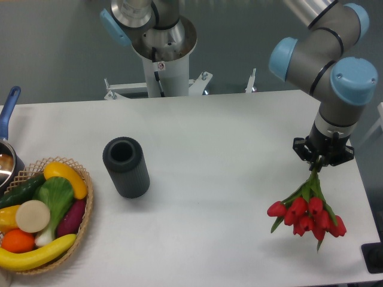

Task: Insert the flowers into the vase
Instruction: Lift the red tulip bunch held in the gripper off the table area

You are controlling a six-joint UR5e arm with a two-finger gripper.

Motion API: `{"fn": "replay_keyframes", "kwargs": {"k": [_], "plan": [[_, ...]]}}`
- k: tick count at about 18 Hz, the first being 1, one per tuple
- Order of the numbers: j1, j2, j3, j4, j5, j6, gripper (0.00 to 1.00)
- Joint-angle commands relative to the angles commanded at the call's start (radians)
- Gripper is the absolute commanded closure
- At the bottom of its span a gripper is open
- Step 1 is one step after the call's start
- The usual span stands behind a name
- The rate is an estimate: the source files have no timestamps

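Note:
The flowers (308, 216), a bunch of red tulips with green stems and leaves, hang heads-down over the right part of the table. My gripper (317, 165) is shut on the stem ends and holds the bunch above the tabletop. The vase (125, 167), a dark grey ribbed cylinder with an open round mouth, stands upright on the left-centre of the table, far to the left of the gripper.
A wicker basket (85, 206) of colourful vegetables and fruit sits at the front left corner. A metal pot with a blue handle (8, 107) is at the left edge. The arm's base column (160, 66) stands behind the table. A dark object (374, 257) sits at the front right.

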Motion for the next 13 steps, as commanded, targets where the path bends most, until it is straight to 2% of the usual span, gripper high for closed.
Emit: {"fn": "replay_keyframes", "kwargs": {"k": [9, 13], "plan": [[-0.026, 0.003, -0.002, 0.011, -0.031, -0.028, 1.00], [-0.046, 0.032, -0.008, 0.038, -0.141, -0.073, 1.00]]}}
